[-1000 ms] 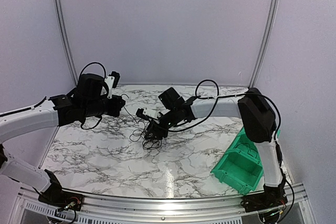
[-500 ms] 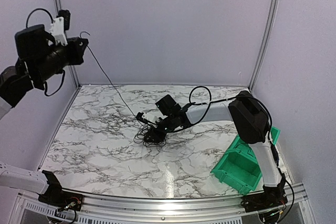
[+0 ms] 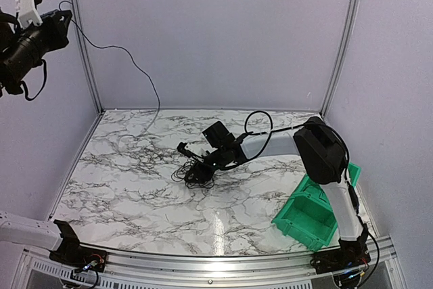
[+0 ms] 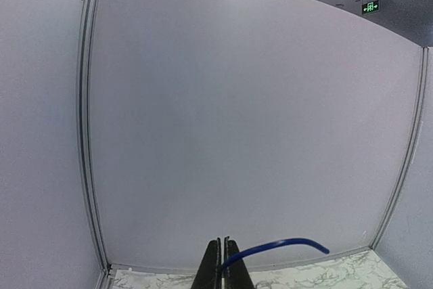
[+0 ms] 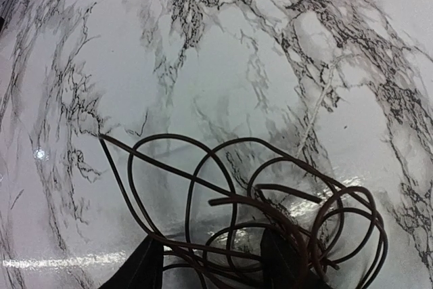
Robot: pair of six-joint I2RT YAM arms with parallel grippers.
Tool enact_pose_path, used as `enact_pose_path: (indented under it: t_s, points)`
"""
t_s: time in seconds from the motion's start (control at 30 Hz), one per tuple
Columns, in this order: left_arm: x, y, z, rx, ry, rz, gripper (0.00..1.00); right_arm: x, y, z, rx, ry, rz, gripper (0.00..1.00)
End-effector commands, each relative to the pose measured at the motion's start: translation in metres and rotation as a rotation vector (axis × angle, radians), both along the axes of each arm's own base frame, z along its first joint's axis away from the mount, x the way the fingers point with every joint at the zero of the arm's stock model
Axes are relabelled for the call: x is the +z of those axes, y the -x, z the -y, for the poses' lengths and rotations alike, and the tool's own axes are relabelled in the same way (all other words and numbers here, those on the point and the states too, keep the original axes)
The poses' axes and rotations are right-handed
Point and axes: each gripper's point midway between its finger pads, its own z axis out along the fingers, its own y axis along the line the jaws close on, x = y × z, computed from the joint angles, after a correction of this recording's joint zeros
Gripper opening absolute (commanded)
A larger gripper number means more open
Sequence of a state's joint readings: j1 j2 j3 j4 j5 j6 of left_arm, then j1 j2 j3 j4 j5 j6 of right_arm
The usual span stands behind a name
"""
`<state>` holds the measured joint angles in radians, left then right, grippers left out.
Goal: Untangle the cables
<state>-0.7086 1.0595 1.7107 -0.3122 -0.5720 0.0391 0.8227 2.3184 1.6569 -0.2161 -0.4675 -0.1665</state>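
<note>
A small tangle of thin dark cables [image 3: 197, 174] lies mid-table, and in the right wrist view its loops [image 5: 270, 194] spread across the marble. My right gripper [image 3: 194, 166] is low over the tangle. It is open [image 5: 213, 269], with several strands lying between its fingers [image 5: 144, 267]. My left gripper [image 3: 59, 21] is raised high at the far left and shut on one thin cable [image 3: 139, 72]. That cable hangs in an arc down to the back-left of the table. In the left wrist view the gripper [image 4: 224, 252] pinches a blue cable [image 4: 284, 243] whose short end sticks out to the right.
A green bin [image 3: 310, 216] sits tilted at the table's right front edge. Lilac walls with metal corner rails [image 3: 82, 45] close in the marble table [image 3: 135, 194] on three sides. The right arm's thick black cable [image 3: 260, 116] loops above its forearm.
My left gripper has risen up and to the left, drawing one cable out of the tangle. The cable now hangs slack from it. The right gripper stayed on the tangle.
</note>
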Motion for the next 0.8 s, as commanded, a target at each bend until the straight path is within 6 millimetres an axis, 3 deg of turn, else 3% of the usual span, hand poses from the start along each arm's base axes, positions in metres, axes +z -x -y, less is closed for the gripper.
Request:
enact_pose_path:
  t_s: [0.0, 0.2, 0.4, 0.57, 0.77]
  points:
    - [-0.010, -0.002, -0.004, 0.031, -0.016, -0.021, 0.00, -0.048, 0.002, 0.023, -0.057, 0.102, -0.109, 0.50]
    - [-0.004, 0.002, -0.010, 0.048, -0.029, -0.008, 0.00, -0.046, 0.004, 0.022, -0.044, 0.089, -0.126, 0.50]
    - [-0.035, -0.006, -0.002, 0.039, -0.063, -0.062, 0.00, -0.027, 0.006, 0.016, -0.006, 0.055, -0.119, 0.50]
    - [-0.078, -0.019, 0.012, 0.018, -0.086, -0.142, 0.00, 0.006, 0.004, 0.013, 0.027, 0.022, -0.085, 0.51]
    - [-0.117, -0.031, 0.027, -0.012, -0.097, -0.216, 0.00, 0.076, 0.000, 0.017, 0.099, -0.087, -0.053, 0.53]
